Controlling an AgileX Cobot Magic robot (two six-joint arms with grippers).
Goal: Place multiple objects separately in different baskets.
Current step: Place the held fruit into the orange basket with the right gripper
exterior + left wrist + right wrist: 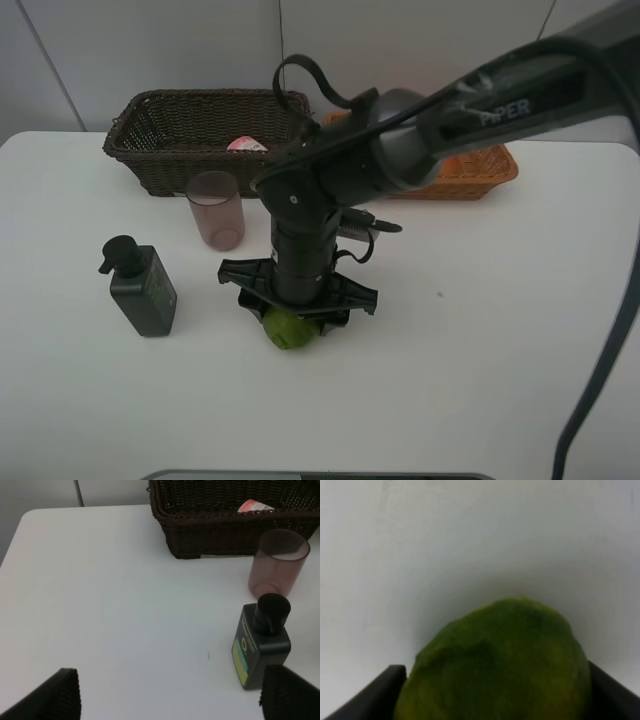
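Observation:
The green round fruit [287,330] lies on the white table [500,330] at the middle front. My right gripper [292,314] reaches across from the right and points down, shut on the fruit's two sides; in the right wrist view the fruit [495,660] fills the gap between the fingers [370,695]. My left gripper [170,697] is open and empty above the table, out of the exterior view. The translucent pink cup [215,210] and the dark pump bottle [142,287] stand left of the fruit. The pink spray bottle [247,144] lies in the dark brown basket [150,150]. The tan basket [485,172] is partly hidden by the arm. Orange and mango are hidden.
The right arm and its cables [480,110] cross over the tan basket and the table's middle. In the left wrist view the pump bottle [261,647], the cup [277,565] and the dark basket [215,525] lie ahead to one side. The table edge runs along the front.

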